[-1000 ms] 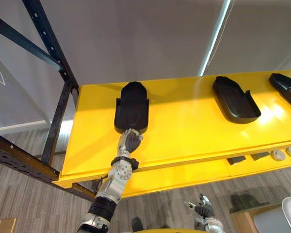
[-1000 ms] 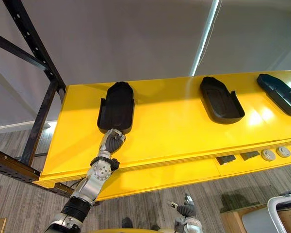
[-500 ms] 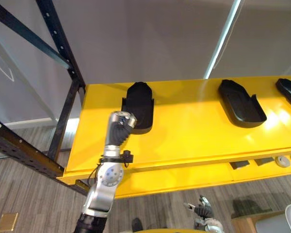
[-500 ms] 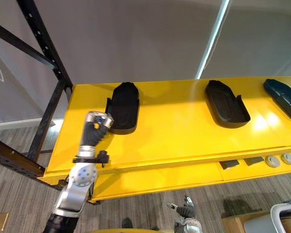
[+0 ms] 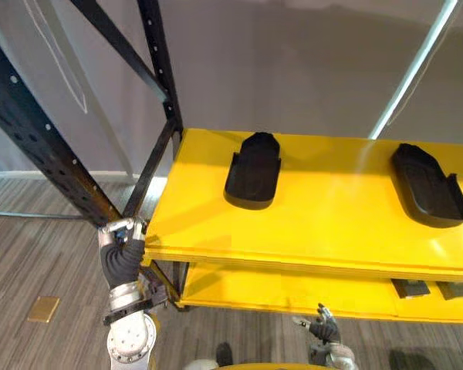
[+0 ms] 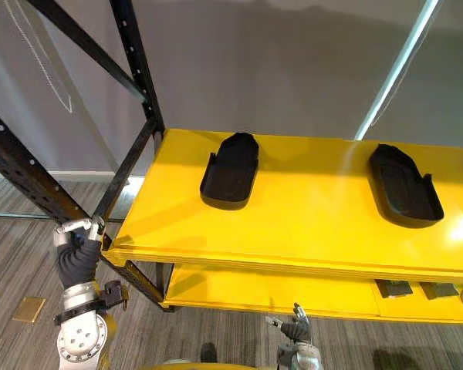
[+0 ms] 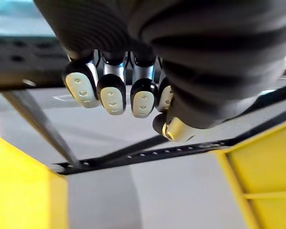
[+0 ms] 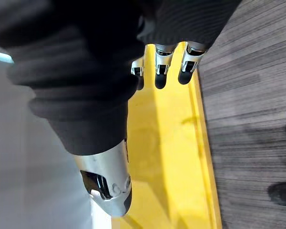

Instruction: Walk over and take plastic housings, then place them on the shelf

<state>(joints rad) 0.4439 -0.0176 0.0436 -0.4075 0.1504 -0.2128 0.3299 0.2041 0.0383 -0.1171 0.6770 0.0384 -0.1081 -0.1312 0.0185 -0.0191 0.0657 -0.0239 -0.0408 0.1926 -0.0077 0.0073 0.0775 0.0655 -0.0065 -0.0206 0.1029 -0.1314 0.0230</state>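
Two black plastic housings lie on the yellow shelf (image 5: 324, 231): one (image 5: 253, 169) near its left end and one (image 5: 428, 185) toward the right. My left hand (image 5: 122, 245) is to the left of the shelf's front left corner, well apart from the near housing. Its fingers (image 7: 112, 93) are curled and hold nothing. My right hand (image 5: 321, 330) is low in front of the lower shelf, its fingers (image 8: 188, 64) relaxed and empty.
Black perforated rack uprights (image 5: 158, 69) and a diagonal brace (image 5: 31, 139) rise at the shelf's left end. A lower yellow shelf (image 5: 293, 289) holds small dark parts (image 5: 407, 287). A small tan block (image 5: 43, 308) lies on the wood floor.
My left hand has let go of the left housing and risen back off the shelf to the left of its front left corner. The housing stays on the shelf. The camera has shifted.
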